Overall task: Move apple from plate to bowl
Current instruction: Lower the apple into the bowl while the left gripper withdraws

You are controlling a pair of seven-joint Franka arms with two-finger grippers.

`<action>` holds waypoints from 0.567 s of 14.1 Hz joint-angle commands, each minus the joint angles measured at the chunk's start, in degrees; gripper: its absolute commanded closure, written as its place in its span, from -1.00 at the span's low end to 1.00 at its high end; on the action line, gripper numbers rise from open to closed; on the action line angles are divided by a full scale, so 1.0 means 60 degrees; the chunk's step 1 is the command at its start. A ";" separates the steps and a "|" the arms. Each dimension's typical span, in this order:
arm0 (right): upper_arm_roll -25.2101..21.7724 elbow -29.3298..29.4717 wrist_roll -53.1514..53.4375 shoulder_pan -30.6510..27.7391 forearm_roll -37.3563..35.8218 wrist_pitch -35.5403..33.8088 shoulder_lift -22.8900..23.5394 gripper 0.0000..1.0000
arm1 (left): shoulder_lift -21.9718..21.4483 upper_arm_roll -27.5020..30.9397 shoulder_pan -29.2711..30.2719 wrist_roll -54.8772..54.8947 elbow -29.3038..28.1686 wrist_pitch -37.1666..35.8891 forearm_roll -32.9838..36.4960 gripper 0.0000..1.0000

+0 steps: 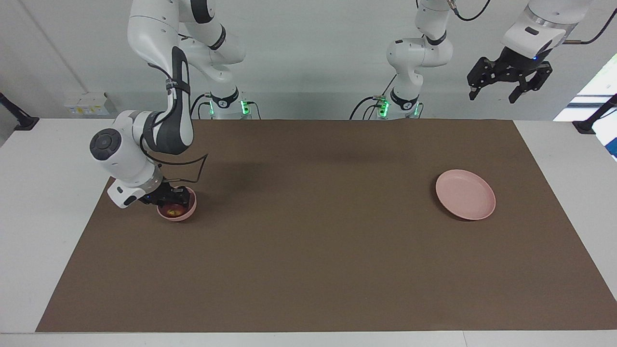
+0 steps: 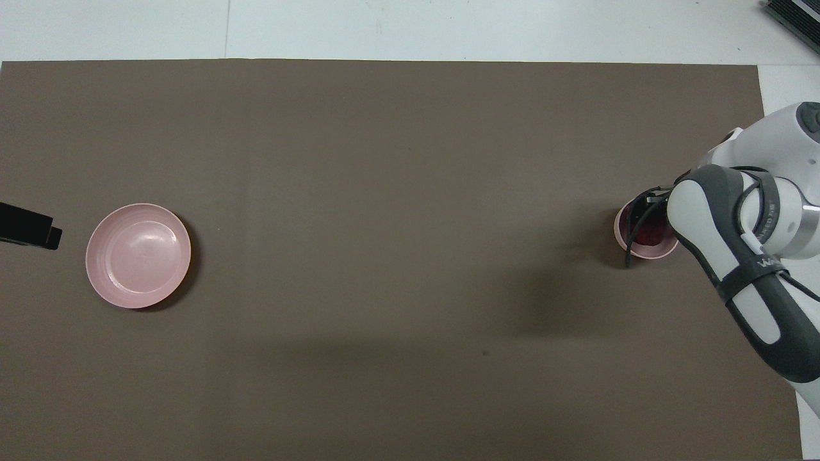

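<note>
Item 1: small round dark red apple w/ yellowish patch [image 1: 174, 209]. Lies inside item 2, at the right arm's end of the brown mat. Partly hidden by the right gripper in facing view; overhead view shows only a dark red patch [image 2: 650, 234] under the arm.

Item 2: small deep round pale pink bowl, smooth plastic [image 1: 185, 215]. Stands upright on the mat near its edge at the right arm's end, abt midway between the robots' edge and the far edge.

Item 3: flat round pale pink plate w/ low rim [image 1: 465, 194]. On the mat toward the left arm's end, well apart from the bowl, nothing on it.

Item 4: right gripper [image 1: 171, 198], black, two-finger. Low in the bowl's mouth, directly at the apple; fingers clenched on the apple. Black cable loops over the bowl rim.

Item 5: left gripper [image 1: 510, 83], black, two-finger. Raised high, near the mat's edge at the left arm's end; well clear of the plate. Fingers spread wide, grasping nothing. Arm moves. Overhead view shows only a dark tip [image 2: 29, 225] at the frame edge.

Item 6: brown rectangular mat [image 1: 313, 250] on white table [image 1: 38, 193]; carries items 2 & 3.
</note>
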 commanded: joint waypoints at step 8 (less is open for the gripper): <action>0.0108 -0.0109 0.0293 -0.0042 -0.0135 0.0164 -0.0031 0.08 | -0.0392 0.0081 0.0375 0.0030 -0.0316 -0.0254 0.0001 -1.00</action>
